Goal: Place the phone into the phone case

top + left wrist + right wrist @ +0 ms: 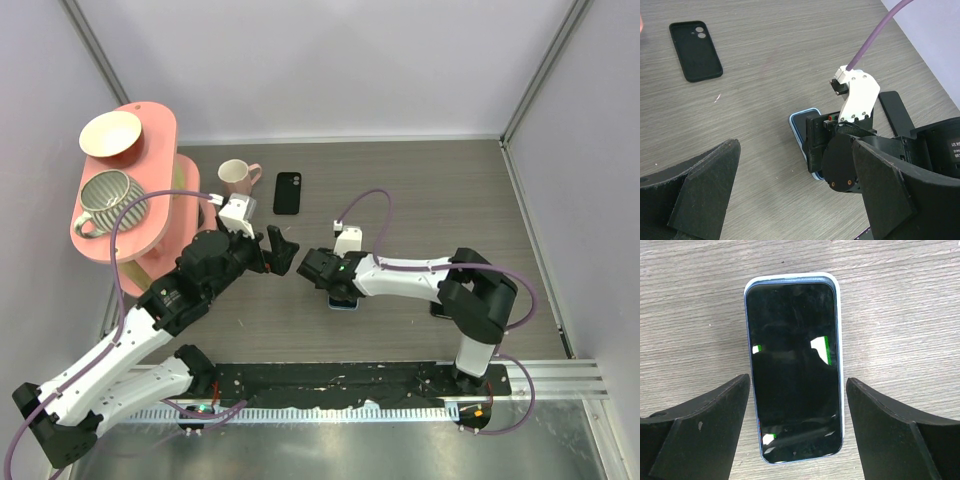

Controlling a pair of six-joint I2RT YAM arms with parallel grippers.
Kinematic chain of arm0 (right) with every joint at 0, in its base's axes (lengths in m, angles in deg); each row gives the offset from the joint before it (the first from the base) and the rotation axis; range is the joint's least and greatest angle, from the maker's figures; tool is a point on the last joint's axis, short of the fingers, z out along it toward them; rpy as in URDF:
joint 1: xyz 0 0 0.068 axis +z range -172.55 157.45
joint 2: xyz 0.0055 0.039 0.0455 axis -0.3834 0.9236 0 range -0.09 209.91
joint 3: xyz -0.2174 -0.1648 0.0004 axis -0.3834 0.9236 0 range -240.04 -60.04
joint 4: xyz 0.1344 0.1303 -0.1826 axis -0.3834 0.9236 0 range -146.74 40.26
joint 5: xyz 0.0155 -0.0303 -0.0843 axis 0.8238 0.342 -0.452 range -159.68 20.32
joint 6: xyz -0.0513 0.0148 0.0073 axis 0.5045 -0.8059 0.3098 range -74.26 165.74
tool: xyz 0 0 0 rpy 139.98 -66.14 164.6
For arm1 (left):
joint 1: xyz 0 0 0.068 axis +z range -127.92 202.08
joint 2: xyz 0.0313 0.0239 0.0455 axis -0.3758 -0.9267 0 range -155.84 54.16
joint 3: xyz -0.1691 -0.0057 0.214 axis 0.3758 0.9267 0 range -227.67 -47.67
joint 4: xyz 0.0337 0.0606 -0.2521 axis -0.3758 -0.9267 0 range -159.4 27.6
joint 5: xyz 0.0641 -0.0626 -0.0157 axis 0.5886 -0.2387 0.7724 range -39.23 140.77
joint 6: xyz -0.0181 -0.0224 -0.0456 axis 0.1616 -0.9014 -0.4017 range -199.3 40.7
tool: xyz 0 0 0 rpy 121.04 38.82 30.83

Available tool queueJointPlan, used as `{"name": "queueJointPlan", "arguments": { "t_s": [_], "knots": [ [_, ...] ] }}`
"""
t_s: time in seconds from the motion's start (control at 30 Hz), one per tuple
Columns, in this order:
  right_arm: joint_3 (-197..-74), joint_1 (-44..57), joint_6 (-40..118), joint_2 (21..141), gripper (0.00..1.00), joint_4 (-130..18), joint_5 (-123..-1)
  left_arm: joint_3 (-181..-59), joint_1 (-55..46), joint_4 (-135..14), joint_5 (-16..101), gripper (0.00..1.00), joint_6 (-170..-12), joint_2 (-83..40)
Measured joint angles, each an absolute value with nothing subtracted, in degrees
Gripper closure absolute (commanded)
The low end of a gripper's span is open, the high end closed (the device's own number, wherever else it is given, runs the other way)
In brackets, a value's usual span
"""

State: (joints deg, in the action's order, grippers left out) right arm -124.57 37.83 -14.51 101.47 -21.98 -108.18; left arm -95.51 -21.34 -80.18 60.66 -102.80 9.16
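While right arm (400,277) overhangs, phone (345,304) mostly hidden

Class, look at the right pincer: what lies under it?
The phone lies screen up on the wooden table, beneath the open right pincer, which is not touching it. Its back faces down, unseen; from above, the pincer itself covers most of it.

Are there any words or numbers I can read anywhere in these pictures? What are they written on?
"DM": the start of small white print on a black arm part, cut off at the picture's edge; the rest is too small to read.
No writing shows on the phone or the phone case.
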Motion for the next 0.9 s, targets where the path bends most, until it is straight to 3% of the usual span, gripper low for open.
{"name": "queueJointPlan", "arguments": {
  "t_s": [0.3,0.4,0.67,0.8,0.9],
  "knots": [
    [-125.38,37.83,-13.72,101.62,0.18,-21.12,-108.62,-95.51,-21.34,-80.18,60.63,0.0,-102.5,9.08],
    [-125.16,37.83,-11.6,100.24,0.2,-21.39,-108.55,-95.51,-21.43,-80.22,60.66,0.05,-102.06,8.44],
    [-119.04,35.58,-3.41,88.53,0.42,-28.34,-104.27,-96.53,-24.42,-82.67,62.6,0.16,-103.55,1.86],
    [-113.19,31.52,-0.19,84.46,0.48,-32.29,-99.26,-98.7,-24.71,-86.86,62.45,0.21,-107.35,-2.77],
    [-107.42,26.18,2.56,81.36,0.52,-36.25,-92.62,-98.85,-24.71,-88.39,60.2,0.3,-109.64,-5.11]
  ]
}}
